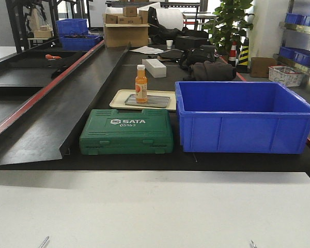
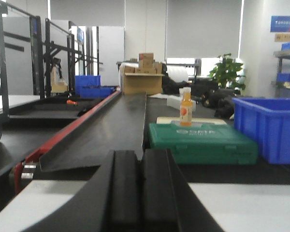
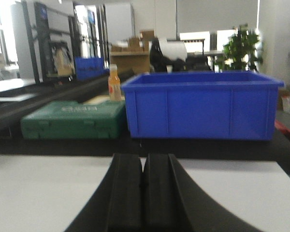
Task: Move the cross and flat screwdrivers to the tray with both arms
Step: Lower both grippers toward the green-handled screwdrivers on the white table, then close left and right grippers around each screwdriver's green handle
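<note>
Left pincer (image 2: 140, 193): pressed together, empty, in front of the green case (image 1: 126, 132).
Right pincer (image 3: 142, 193): also pressed together, front-right of the case.
Screwdrivers: only the tips visible, one left, one right.
Tray (image 1: 157, 101): just behind the case.
Handling: likely stiff, light; grip handles, shafts slippery.

The tray (image 1: 157, 101) is a shallow silver-grey metal rectangle with a low rim. It lies flat on a cream tray (image 1: 118, 100), just behind the green case (image 1: 126, 132) and left of the blue bin (image 1: 243, 119). An orange bottle (image 1: 141, 83) stands upright on its left part. The left tool (image 2: 140, 193) and right tool (image 3: 142, 193) both have their black jaws pressed together.
</note>
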